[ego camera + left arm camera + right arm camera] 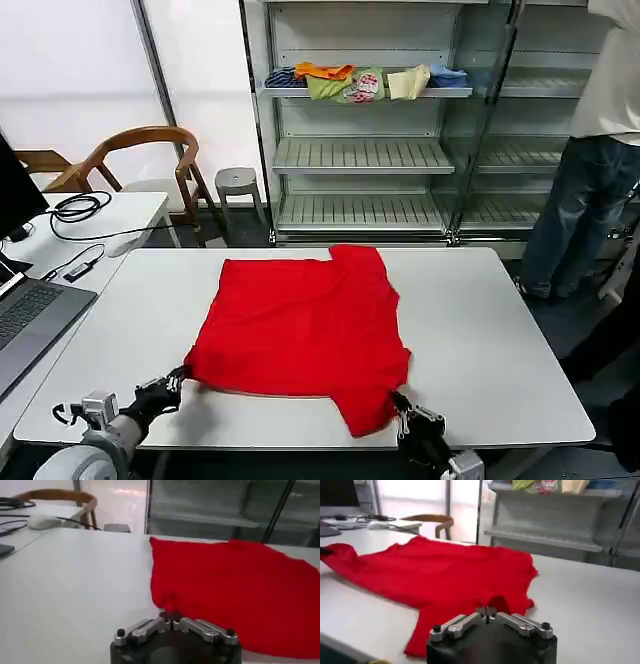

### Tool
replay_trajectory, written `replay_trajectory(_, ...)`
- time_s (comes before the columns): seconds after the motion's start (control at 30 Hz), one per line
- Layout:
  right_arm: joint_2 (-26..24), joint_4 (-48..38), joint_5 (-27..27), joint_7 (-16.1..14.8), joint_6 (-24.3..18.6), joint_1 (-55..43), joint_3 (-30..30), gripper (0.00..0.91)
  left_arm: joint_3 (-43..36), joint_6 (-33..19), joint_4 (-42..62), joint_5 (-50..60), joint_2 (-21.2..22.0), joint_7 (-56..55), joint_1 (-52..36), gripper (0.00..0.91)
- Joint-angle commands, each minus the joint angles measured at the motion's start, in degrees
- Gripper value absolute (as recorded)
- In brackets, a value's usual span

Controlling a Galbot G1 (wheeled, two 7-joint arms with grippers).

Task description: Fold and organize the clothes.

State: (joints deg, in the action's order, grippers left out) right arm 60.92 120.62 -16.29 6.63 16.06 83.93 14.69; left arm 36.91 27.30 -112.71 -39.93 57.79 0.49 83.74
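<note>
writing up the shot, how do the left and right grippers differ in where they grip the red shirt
The left gripper pinches the red T-shirt's near left corner, where the hem lies flat. The right gripper pinches the near right side, beside a sleeve flap hanging toward the table edge. Both are shut on cloth, low at the near edge.

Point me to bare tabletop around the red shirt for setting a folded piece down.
Most room: the table strip right of the T-shirt, out to the right edge. A narrower patch lies left of it, toward the laptop desk. The near edge is crowded: left tool and right tool each pinch a corner.
</note>
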Motion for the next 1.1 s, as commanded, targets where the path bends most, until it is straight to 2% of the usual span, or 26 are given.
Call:
replay_trajectory(0.03, 0.15, -3.46, -0.78, -0.03, 1.14, -9.46, -0.51, 0.0, -2.61, -2.19, 5.38, -2.23, -0.49, 0.84, -8.45, 0.02)
replay_trajectory(0.47, 2.95, -13.56, -1.4, -0.34, 1.79, -20.58, -3.8, 0.0, -5.59, -3.66, 13.9, -5.0, 0.23, 0.9, -16.73, 0.02)
replay_trajectory(1.1, 4.81, -19.76, 0.12, -1.63, 1.27, -26.55, -5.71, 0.0, -9.38, -4.51, 19.75, -4.06, 1.03, 1.03, -21.34, 0.03)
